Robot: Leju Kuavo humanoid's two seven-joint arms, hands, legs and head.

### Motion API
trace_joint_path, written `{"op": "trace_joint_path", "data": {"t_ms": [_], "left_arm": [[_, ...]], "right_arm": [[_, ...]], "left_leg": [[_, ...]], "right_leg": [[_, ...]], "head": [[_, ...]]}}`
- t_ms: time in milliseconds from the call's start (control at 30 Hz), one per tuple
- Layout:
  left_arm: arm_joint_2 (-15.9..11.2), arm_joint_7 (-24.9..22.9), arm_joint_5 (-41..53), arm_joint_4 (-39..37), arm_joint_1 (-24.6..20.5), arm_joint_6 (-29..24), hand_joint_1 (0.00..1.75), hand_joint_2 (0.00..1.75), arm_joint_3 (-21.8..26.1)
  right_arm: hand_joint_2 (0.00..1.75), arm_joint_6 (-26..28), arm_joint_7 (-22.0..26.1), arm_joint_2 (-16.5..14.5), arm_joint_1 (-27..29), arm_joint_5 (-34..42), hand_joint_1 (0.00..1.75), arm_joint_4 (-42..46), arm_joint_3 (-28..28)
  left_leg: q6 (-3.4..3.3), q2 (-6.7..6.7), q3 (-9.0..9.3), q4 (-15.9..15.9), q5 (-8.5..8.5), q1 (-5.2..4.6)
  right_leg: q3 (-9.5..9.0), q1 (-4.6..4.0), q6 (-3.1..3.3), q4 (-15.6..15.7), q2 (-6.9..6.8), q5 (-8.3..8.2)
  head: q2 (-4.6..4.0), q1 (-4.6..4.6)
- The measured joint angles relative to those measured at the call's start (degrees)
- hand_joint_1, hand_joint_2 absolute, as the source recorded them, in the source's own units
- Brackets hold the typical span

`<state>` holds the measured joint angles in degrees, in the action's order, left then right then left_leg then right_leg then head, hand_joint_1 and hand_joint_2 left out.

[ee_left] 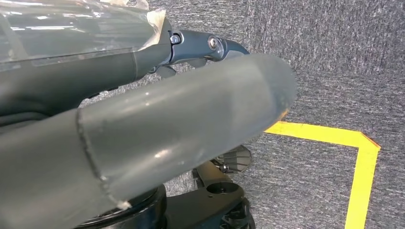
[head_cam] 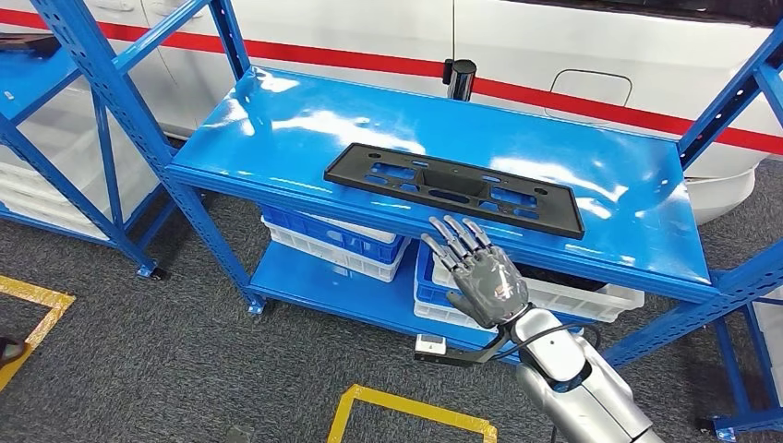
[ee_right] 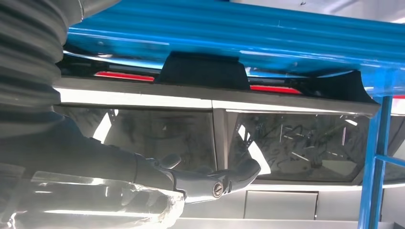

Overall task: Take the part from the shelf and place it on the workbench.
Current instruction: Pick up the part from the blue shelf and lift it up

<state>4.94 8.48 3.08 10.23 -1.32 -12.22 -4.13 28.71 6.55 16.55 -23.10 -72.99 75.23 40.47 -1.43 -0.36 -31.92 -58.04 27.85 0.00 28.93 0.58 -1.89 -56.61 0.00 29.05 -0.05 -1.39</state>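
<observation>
Right robot hand [head_cam: 485, 272], fingers spread, empty, before blue shelf [head_cam: 277, 138] bearing black part [head_cam: 452, 187].

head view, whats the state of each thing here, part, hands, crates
black part: lying flat on the top shelf, untouched
right hand: raised in front of the shelf's edge, fingers apart, holding nothing
left hand: hanging over the floor; fingers hard to read
crates: stacked on the lower shelf

The shelf [head_cam: 277, 129] is glossy blue painted metal, mirroring light. On it the part [head_cam: 452, 187] looks like matt black plastic. The right hand [head_cam: 482, 273] is dull grey; the floor [head_cam: 138, 360] is rough grey carpet.
</observation>
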Motion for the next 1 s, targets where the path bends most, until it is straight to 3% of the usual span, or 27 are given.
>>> {"op": "trace_joint_path", "data": {"t_ms": [700, 1000], "left_arm": [[0.03, -0.01, -0.09, 0.00, 0.00, 0.07, 0.00, 0.00, 0.02], [0.01, 0.44, -0.08, 0.00, 0.00, 0.23, 0.00, 0.00, 0.18]], "right_arm": [[1.75, 0.10, -0.05, -0.07, -0.98, 0.28, 0.00, -3.05, 0.37], [1.75, -0.04, 0.01, -0.03, -2.02, 0.36, 0.00, -3.40, 0.68]], "left_leg": [[0.00, 0.00, 0.00, -0.01, 0.00, -0.01], [-0.16, -0.02, 0.00, -0.11, 0.08, -0.47]], "right_leg": [[0.00, 0.00, -0.01, 0.01, 0.00, -0.01], [0.03, 0.51, -0.13, 0.05, 0.00, -0.07]], "head": [[-0.01, 0.01], [-0.01, 0.00]]}}
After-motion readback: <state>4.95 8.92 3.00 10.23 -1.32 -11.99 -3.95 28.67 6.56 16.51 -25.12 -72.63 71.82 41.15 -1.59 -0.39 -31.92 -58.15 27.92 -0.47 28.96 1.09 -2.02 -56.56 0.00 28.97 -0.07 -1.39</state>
